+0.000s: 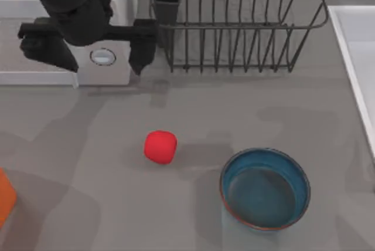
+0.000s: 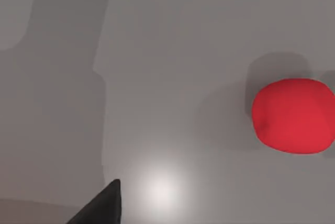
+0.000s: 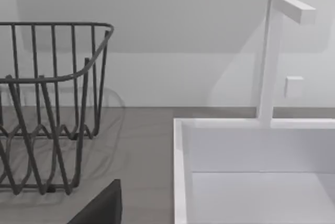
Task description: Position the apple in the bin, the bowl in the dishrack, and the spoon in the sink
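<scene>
The red apple (image 1: 160,146) lies on the grey table near the middle, and it is also in the left wrist view (image 2: 293,115). To its right, near the front, stands the teal bowl (image 1: 265,187), upright and empty. My left gripper (image 1: 99,51) hovers open over the back left, behind and left of the apple, with nothing between its fingers (image 1: 142,51). The dark wire dishrack (image 1: 240,25) stands at the back centre with nothing in it (image 3: 52,103). The white sink (image 1: 358,57) runs along the right edge (image 3: 180,171). A dark part of my right gripper (image 3: 102,208) faces rack and sink. The spoon is out of view.
A white microwave (image 1: 111,72) with a round knob sits at the back left under my left arm. An orange object (image 1: 4,195) is cut off by the left edge; I cannot tell whether it is the bin. A white tap (image 3: 272,56) rises behind the sink.
</scene>
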